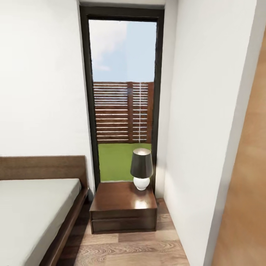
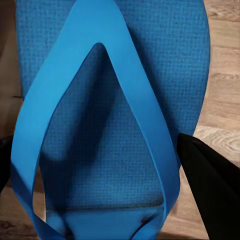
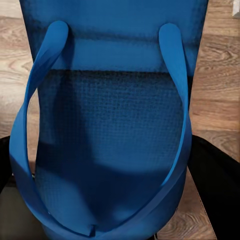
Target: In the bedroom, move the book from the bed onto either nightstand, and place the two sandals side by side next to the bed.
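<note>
Head view: you're facing a tall dark-framed window (image 1: 123,96) at 12 o'clock, with a slatted brown wooden fence (image 1: 123,112), green lawn and blue sky behind the glass. Below it, at about 6 o'clock of the window, sits the low glossy dark brown wooden nightstand (image 1: 123,208) with a drawer front. A small lamp (image 1: 141,168) with a dark grey shade and round white base stands on its top toward the 1 o'clock corner. At 8 o'clock you see the low bed (image 1: 35,210), light grey mattress on a dark brown wooden frame with headboard, just beside the nightstand. White walls either side; a tan wooden panel (image 1: 247,192) runs down the 3 o'clock edge. Mixed-tone wood plank floor (image 1: 129,251) at 6 o'clock.

Left wrist view: your left gripper (image 2: 100,165) has a bright blue flat sandal (image 2: 107,125) clamped between its black fingers (image 2: 210,185), V-strap facing the camera, plank floor behind.

Right wrist view: your right gripper (image 3: 107,175) grips the second bright blue sandal (image 3: 110,130), strap loop toward the camera, black fingers (image 3: 215,185) at either side.

No readable writing or labels anywhere.
</note>
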Controlling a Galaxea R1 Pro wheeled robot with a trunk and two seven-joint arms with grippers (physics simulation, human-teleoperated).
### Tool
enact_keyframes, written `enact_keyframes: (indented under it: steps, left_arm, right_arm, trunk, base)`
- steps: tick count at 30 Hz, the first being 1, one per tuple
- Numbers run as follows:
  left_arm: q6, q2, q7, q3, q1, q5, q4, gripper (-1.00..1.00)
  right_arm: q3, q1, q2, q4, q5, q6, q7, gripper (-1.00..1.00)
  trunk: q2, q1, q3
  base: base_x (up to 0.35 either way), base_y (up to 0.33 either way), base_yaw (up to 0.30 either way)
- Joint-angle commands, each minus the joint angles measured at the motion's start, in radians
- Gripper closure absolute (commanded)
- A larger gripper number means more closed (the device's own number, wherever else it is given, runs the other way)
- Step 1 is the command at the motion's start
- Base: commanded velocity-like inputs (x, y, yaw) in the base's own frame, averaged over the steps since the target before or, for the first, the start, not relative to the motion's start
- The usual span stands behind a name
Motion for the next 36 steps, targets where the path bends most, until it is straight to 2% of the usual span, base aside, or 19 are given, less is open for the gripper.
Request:
enact_keyframes:
  steps: [1,11,14,17,24,36]
  left_arm:
    - [-0.003,0.0,-0.001,0.003,-0.001,0.005,0.001,1.0]
    - [-0.003,-0.001,-0.001,0.003,0.0,0.005,0.002,1.0]
    - [-0.004,-0.011,-0.001,0.002,0.001,0.005,0.024,1.0]
    - [-0.005,-0.031,-0.001,0.002,0.006,0.005,0.047,1.0]
    - [-0.005,-0.058,0.006,-0.003,0.03,0.005,0.057,1.0]
    - [-0.005,-0.064,0.012,-0.006,0.034,0.006,0.058,1.0]
  right_arm:
    - [0.008,0.0,0.0,-0.002,0.002,0.007,-0.004,1.0]
    - [0.008,0.0,0.0,-0.002,0.002,0.007,-0.004,1.0]
    - [0.008,0.0,-0.001,-0.002,0.002,0.007,-0.004,1.0]
    - [0.008,0.0,-0.001,-0.002,0.002,0.007,-0.004,1.0]
    - [0.008,0.0,-0.001,-0.002,0.002,0.007,-0.004,1.0]
    - [0.008,0.0,-0.001,-0.002,0.002,0.007,-0.004,1.0]
  trunk:
    - [-0.001,0.001,-0.001]
    - [-0.001,0.001,-0.001]
    - [-0.001,0.001,-0.001]
    - [-0.001,0.001,-0.001]
    - [-0.001,0.001,-0.001]
    - [-0.001,0.001,-0.001]
  base:
    - [0.249,0.0,0.289]
    - [0.149,0.0,0.28]
    - [0.031,0.0,0.124]
    - [0.012,0.0,0.048]
    - [0.003,-0.013,0.012]
    - [0.028,-0.151,0.001]
